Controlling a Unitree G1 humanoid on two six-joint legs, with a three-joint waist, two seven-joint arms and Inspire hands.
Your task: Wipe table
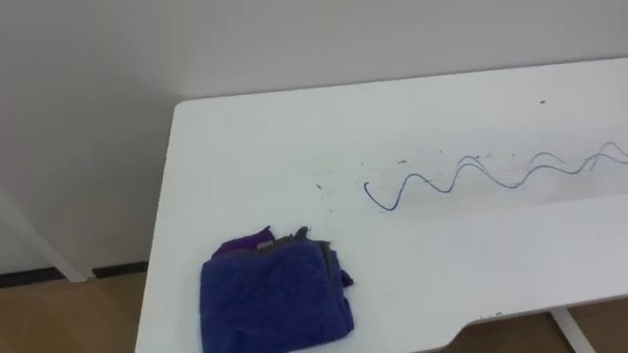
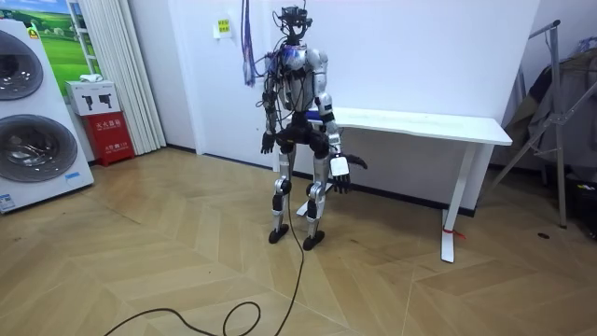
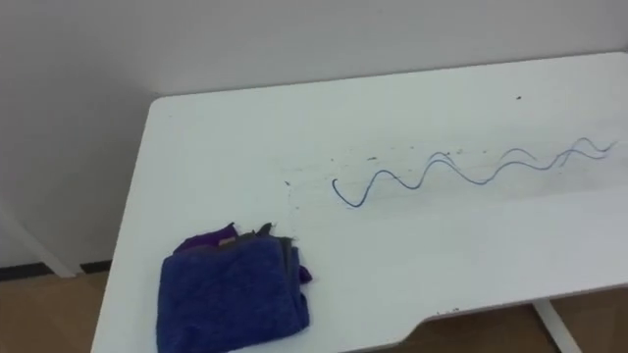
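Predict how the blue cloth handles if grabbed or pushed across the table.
The blue cloth is likely floppy: it lies in rumpled, folded layers, so it may unfold when lifted. Pushed, it could bunch rather than slide flat on the smooth white table.

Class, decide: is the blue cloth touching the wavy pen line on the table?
Apart. The left eye view shows bare white table between the cloth and the line.
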